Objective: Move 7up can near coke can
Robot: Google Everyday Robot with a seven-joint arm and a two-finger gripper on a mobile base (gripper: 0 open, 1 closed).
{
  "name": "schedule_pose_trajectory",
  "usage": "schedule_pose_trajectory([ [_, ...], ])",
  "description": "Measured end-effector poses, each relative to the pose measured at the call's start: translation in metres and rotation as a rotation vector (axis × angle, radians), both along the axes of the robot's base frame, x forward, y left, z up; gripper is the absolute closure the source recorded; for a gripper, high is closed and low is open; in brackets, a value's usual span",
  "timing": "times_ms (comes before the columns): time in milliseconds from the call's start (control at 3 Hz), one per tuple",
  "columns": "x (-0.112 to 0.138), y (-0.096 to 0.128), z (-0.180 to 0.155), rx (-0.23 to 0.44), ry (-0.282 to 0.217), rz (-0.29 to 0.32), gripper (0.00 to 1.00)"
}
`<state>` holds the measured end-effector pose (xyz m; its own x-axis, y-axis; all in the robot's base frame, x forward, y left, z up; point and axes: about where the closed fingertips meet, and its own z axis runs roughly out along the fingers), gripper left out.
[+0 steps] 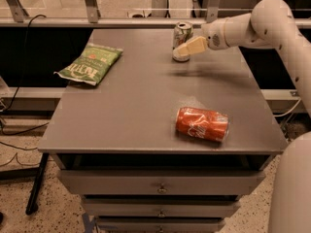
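End effector (pixel 187 49) sits at the upright 7up can (pixel 181 32) near the worktop's (pixel 136 106) far edge; it does not hold the can yet. Coke can (pixel 202 124) lies sideways, well apart, near the front. The carry is not yet made.

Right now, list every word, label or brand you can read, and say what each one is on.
Nothing reads clearly enough to quote.
On the coke can: white script, too blurred to read.
On the 7up can: green and red marks, no legible letters.
On the green bag: white lettering, too blurred.
On the tool, at the 7up can: no text.
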<state>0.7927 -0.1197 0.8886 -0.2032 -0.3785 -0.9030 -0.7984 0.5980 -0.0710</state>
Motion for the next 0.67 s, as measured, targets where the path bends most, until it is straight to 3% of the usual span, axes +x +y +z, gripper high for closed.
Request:
schedule_pose_trajectory([
  [667, 0.0026, 0.0157, -0.0080, 0.061, 0.058, 0.005, 0.41],
])
